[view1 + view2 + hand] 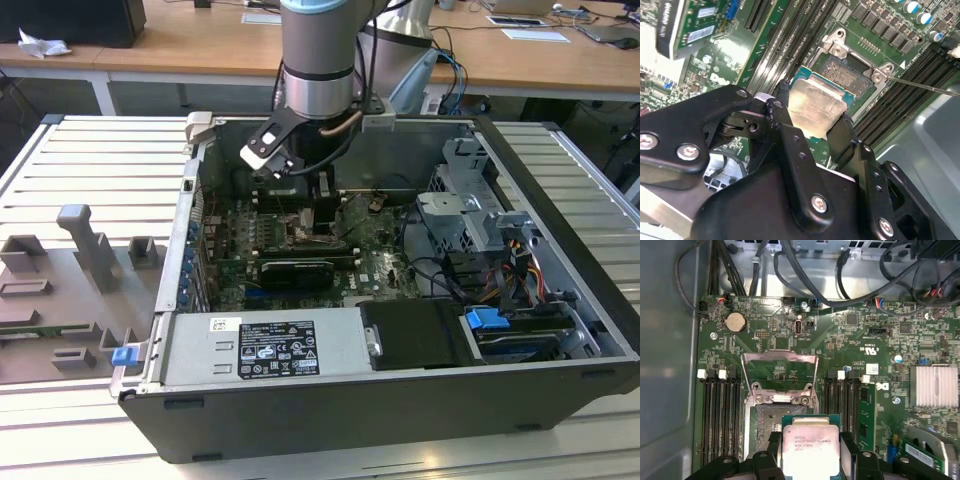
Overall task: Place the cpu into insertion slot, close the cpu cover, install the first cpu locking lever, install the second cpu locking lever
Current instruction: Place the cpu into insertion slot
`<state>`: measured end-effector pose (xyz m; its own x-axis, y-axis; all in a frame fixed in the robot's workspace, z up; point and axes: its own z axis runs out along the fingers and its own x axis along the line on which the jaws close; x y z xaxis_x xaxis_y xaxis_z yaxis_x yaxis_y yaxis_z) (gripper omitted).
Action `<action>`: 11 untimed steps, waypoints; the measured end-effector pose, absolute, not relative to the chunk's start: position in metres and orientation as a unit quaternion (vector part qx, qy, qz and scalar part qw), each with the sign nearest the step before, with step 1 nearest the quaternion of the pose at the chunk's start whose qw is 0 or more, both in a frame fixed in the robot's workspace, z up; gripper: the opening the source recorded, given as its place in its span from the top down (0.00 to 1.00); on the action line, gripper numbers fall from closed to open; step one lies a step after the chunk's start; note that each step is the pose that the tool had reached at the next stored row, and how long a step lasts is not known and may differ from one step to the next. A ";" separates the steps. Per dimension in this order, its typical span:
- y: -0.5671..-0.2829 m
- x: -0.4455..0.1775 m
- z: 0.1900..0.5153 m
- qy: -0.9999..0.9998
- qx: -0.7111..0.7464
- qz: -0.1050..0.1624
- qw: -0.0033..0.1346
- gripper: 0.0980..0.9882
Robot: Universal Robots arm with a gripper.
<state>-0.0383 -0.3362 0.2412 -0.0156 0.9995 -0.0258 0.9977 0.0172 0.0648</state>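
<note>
I have the chip pinched between my fingers by two opposite edges; the open socket lies just beyond it, partly underneath.

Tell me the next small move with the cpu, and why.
Probably ease the cpu sideways over the insertion slot before lowering. The gripper is shut on it, the cpu cover stands open, and in both wrist views the chip seems to overlap only one edge of the bare socket, not yet seated.

silvery cpu, grn board, blk gripper
</note>
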 end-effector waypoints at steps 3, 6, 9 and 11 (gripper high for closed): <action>-0.333 -0.038 0.236 0.712 0.701 0.014 0.032 0.50; -0.329 -0.039 0.234 0.712 0.701 0.014 0.032 0.50; -0.326 -0.040 0.230 0.712 0.701 0.014 0.032 0.50; -0.322 -0.041 0.222 0.712 0.701 0.014 0.032 0.50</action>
